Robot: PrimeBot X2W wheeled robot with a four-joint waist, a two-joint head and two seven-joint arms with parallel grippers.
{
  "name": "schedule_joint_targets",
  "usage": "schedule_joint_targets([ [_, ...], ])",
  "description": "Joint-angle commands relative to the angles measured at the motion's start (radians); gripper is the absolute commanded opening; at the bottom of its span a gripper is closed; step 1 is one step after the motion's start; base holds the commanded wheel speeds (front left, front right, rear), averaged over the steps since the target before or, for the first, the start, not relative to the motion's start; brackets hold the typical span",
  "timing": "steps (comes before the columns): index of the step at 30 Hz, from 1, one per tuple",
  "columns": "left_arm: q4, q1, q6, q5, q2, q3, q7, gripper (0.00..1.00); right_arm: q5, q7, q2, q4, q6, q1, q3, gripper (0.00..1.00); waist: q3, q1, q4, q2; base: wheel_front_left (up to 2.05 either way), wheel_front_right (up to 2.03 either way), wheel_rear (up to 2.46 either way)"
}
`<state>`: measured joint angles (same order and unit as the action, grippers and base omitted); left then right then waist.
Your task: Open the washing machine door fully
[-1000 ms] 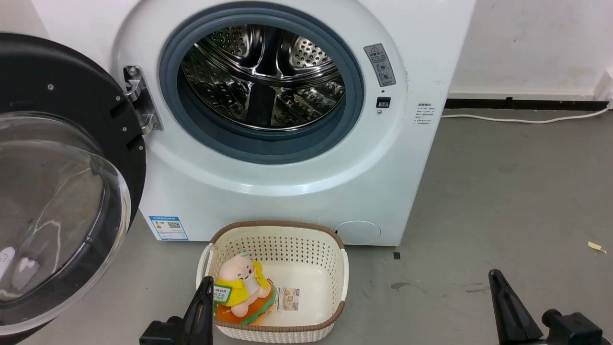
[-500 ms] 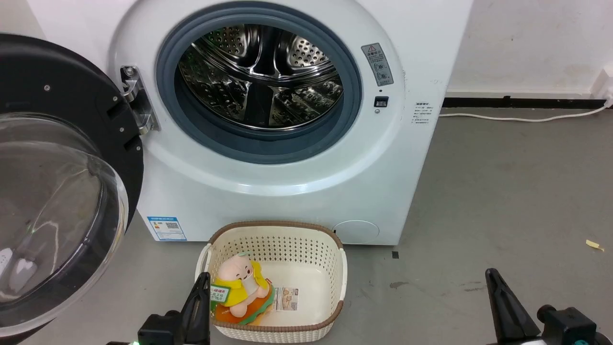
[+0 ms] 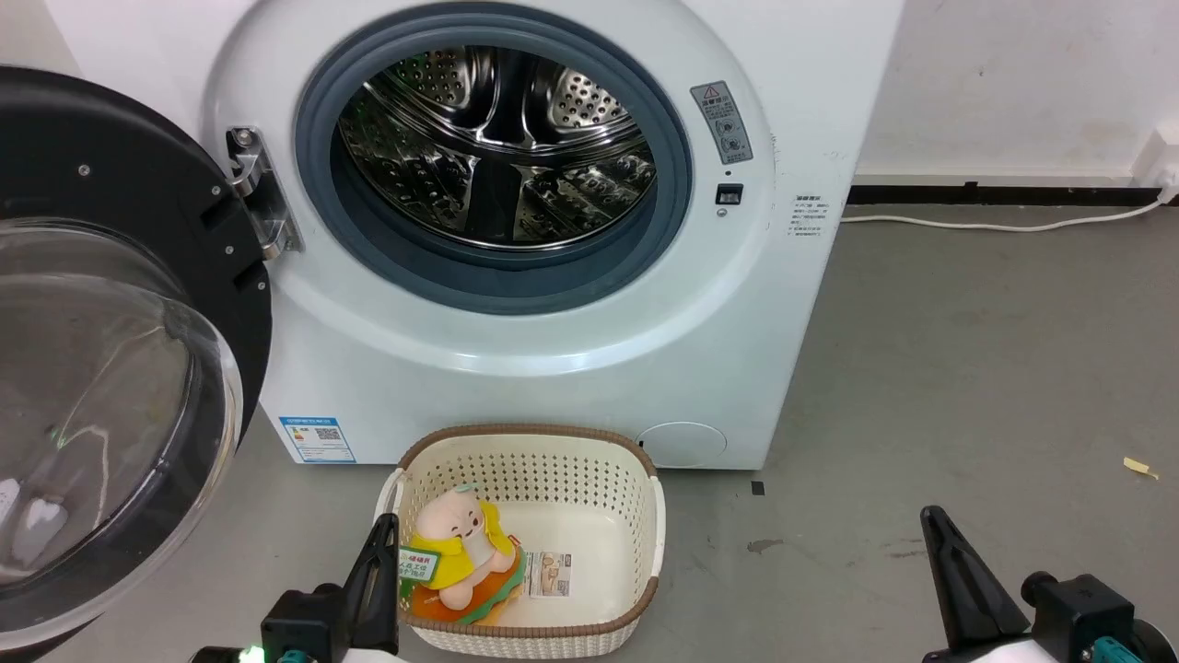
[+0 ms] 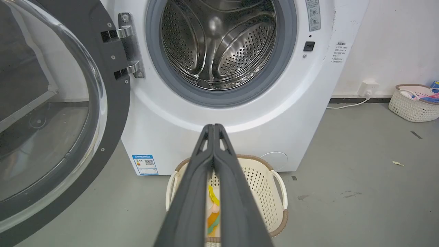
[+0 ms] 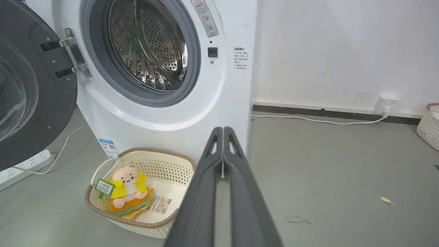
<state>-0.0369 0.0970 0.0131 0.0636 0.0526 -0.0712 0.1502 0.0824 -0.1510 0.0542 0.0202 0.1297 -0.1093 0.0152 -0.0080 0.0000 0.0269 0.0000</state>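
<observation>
Left claw [image 4: 213, 127] and right claw [image 5: 223, 130], 2 fingers each pressed together, hold nothing. The round black-rimmed glass washing machine door [image 3: 101, 387] hangs wide, left of the white front-loading washing machine [image 3: 553, 368]; forcing it further could strain its steel hinge [image 3: 258, 198].

Bright, even indoor light left only faint shadows on the floor [image 3: 967, 368], glints shone on the drum [image 3: 497, 138] and the glass of the door [image 3: 101, 396], focus was sharp, and both wrist views bowed at their edges.
</observation>
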Motion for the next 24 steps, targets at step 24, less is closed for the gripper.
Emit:
schedule_joint_targets([
  [24, 0.015, -0.044, -0.007, -0.025, -0.001, 0.027, -0.052, 0.0, -0.032, 0.052, -0.003, -0.011, 0.001, 0.049, -0.006, 0.0, 0.003, 0.0, -0.009, 0.0, 0.0, 0.0, 0.0],
])
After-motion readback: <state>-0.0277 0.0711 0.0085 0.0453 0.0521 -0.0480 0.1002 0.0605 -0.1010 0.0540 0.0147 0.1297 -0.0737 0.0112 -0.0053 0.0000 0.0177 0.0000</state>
